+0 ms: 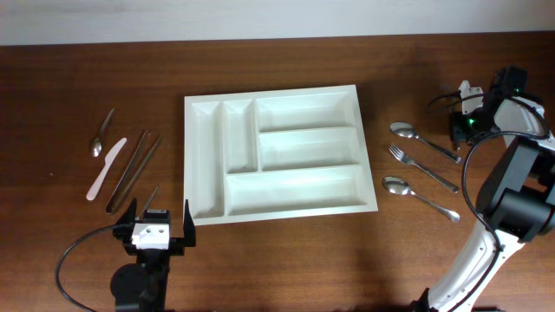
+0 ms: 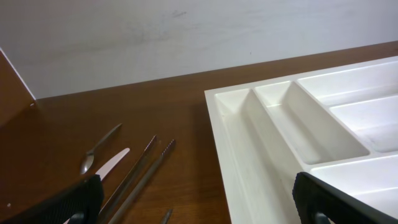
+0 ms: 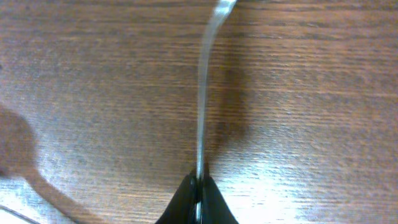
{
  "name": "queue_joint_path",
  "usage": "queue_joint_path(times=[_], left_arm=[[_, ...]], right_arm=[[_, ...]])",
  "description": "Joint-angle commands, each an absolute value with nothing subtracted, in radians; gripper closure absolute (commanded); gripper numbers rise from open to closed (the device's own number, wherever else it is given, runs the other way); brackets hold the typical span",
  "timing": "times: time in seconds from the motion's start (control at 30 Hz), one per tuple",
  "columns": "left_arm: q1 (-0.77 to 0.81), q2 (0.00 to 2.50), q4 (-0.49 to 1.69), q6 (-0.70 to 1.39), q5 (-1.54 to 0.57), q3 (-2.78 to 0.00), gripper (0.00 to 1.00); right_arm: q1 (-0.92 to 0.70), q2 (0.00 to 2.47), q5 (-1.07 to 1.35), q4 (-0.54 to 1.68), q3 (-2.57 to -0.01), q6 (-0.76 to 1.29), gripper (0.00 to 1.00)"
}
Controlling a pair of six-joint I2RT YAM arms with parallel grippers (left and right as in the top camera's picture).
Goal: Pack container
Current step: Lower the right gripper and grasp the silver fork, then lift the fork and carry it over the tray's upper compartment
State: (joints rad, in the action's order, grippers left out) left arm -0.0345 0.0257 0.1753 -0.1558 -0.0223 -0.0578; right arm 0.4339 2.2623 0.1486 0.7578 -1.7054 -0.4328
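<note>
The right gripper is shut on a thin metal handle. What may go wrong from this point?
1. The right gripper pinches the metal handle only with its fingertips, apparently near its end. When lifted, the piece may swing or slip out.
2. The fork and the lower spoon lie close beside it, and a swinging piece might knock them.
3. Hanging tilted, it may catch the wall of the container.

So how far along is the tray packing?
Done: nothing, the tray is empty in every compartment. In hand: the right gripper is shut on a thin metal handle, apparently the top spoon. Left: the fork, the other spoon, plus the small spoon, white knife and long metal pieces near the open left gripper.
</note>
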Motion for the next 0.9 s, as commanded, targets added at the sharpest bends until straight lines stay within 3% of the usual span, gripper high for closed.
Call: queue_joint_path(times=[0.0,0.4,0.87], left_arm=[[-0.031,0.017,0.172,-0.144,-0.027,-0.049,0.01],[-0.031,0.017,0.172,-0.144,-0.027,-0.049,0.01],[-0.031,0.017,0.172,-0.144,-0.027,-0.049,0.01]], right_arm=[[0.432,2.300,0.154,0.757,-1.700,-0.409,0.96],[0.429,2.299,0.238,0.798,-1.747,-0.353,0.96],[0.329,2.299,0.236,1.089,-2.136,-0.396,0.96]])
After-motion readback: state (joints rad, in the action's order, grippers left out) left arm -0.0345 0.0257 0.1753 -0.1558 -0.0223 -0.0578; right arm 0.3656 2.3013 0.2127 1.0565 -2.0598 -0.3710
